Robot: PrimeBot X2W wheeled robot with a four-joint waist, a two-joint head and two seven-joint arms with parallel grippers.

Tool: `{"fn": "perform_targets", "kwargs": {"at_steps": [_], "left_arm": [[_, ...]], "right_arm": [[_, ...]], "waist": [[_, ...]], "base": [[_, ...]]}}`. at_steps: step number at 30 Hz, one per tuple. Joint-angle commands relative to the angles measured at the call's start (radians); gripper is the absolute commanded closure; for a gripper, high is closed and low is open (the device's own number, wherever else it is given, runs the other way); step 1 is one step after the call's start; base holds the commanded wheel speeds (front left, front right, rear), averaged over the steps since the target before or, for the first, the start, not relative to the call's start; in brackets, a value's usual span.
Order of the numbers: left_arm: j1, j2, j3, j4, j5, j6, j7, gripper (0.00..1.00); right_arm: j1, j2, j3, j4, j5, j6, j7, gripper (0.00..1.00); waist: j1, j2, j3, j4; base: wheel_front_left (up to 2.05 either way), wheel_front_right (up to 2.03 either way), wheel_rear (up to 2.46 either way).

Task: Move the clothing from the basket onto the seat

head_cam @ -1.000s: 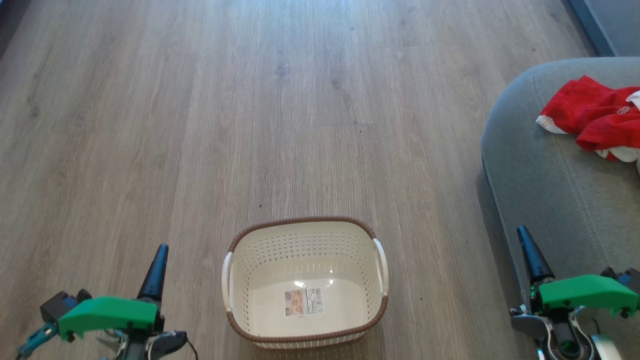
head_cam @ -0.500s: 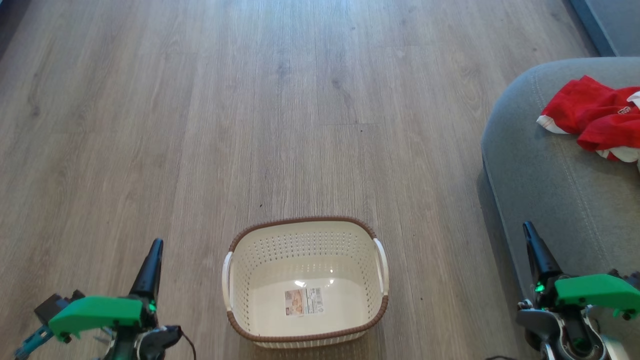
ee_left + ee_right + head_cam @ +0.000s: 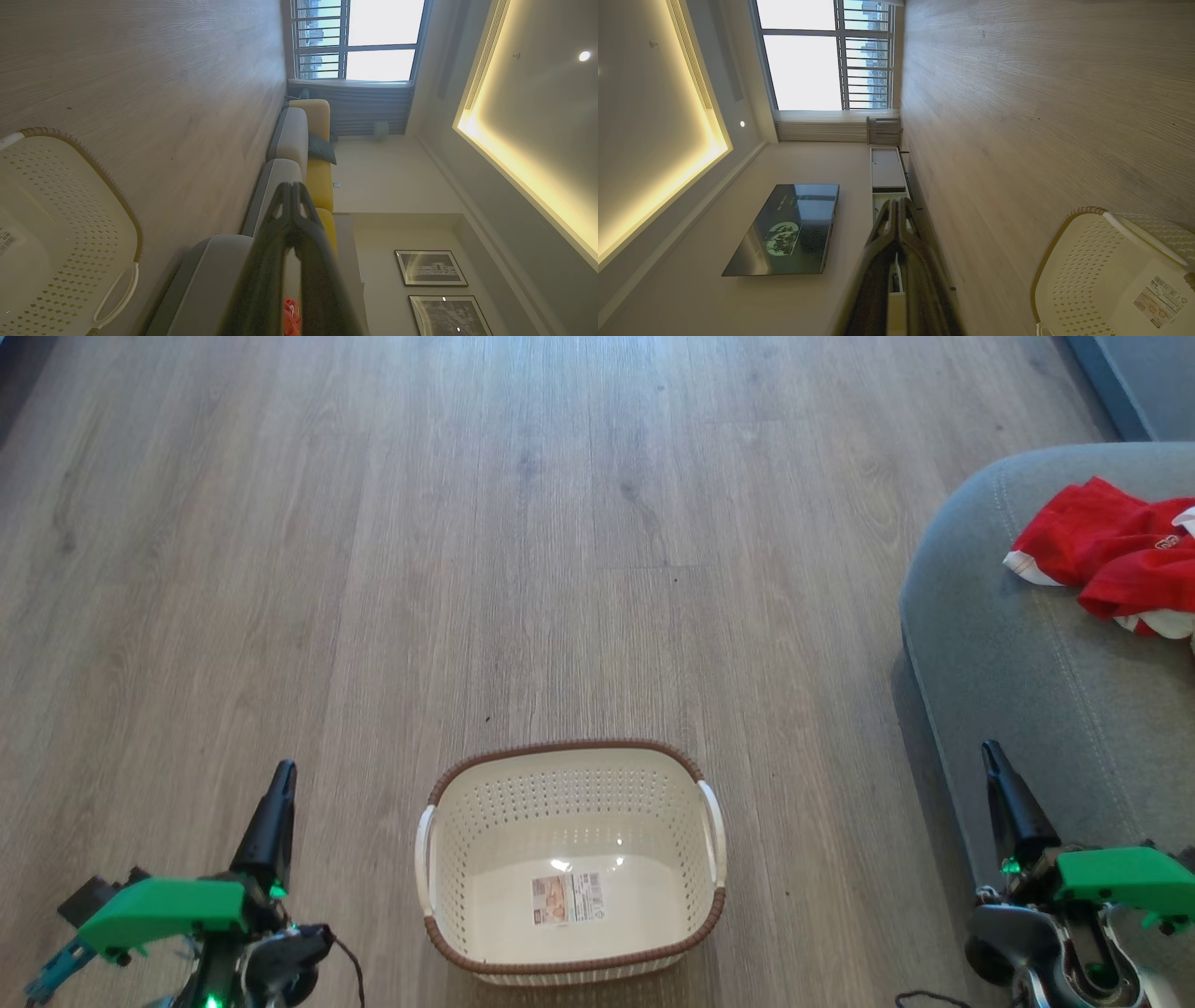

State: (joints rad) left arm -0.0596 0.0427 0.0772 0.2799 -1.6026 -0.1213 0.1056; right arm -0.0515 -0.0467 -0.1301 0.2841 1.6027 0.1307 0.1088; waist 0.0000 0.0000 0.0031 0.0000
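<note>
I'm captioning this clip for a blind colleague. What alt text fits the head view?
An empty cream basket sits on a wooden floor near the bottom centre; red clothing lies on the grey seat at right. The left gripper and right gripper, fingers shut and holding nothing, flank the basket at the lower corners.

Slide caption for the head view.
Empty basket on floor; red clothing on grey seat; left gripper, right gripper shut.

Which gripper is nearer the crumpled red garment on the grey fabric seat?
Right. The right gripper is by the seat, short of the red garment; the left gripper lies beyond the cream plastic basket.
</note>
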Motion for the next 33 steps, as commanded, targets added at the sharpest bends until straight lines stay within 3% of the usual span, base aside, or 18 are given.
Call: {"fn": "perform_targets", "kwargs": {"at_steps": [1, 33], "left_arm": [[-0.049, 0.008, 0.037, -0.034, -0.006, -0.009, 0.008, 1.00], [-0.049, 0.008, 0.037, -0.034, -0.006, -0.009, 0.008, 1.00]], "right_arm": [[-0.056, -0.004, 0.016, -0.039, 0.006, 0.000, 0.005, 1.00], [-0.056, -0.004, 0.016, -0.039, 0.006, 0.000, 0.005, 1.00]], "waist": [[0.0000, 0.0000, 0.000, 0.000], [0.0000, 0.0000, 0.000, 0.000]], "base": [[0.00, 0.00, 0.00], [0.00, 0.00, 0.00]]}}
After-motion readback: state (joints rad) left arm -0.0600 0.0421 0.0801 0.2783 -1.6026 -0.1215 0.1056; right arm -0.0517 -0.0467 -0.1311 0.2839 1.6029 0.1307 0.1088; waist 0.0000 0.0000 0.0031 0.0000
